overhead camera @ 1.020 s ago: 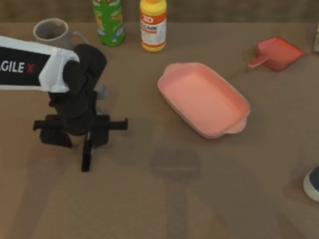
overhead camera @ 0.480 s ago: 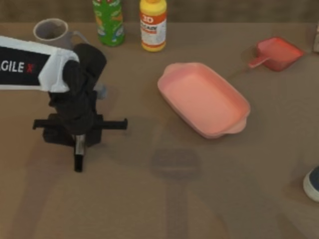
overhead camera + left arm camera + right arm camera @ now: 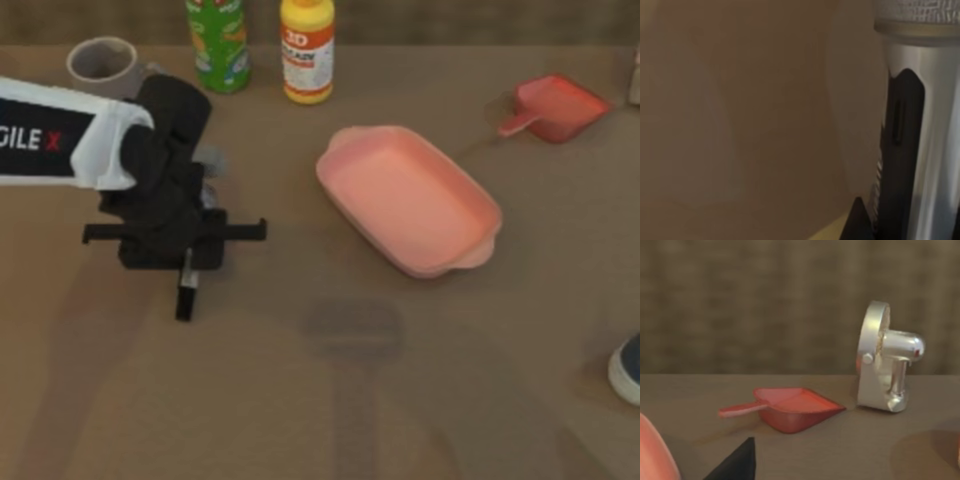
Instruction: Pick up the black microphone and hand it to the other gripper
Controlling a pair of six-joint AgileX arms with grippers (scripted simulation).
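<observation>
A grey mug is seen at the far left of the table, its inside showing nothing. A green bottle and a yellow bottle are stood near each other along the far edge, both capped, so their contents cannot be told. A pink baking dish is laid near the middle of the table, and nothing is seen in it. A red scoop is set toward the far right; in the right wrist view its pan is shown with nothing in it, and a silver fan-like appliance is stood beside it.

The left gripper is held over the table's left part, in front of the mug, on the arm with white casing. The black microphone is gripped by it: the black handle is seen projecting from under the gripper toward the near edge, and a grey bit of the head is seen at the gripper's far side. In the left wrist view the microphone is seen close up, silver mesh head at one end, with a black finger pressed against it. The fingers are thus narrowed around the handle.

Of the right gripper, only a black fingertip is caught in the right wrist view; how far open it is cannot be told.
</observation>
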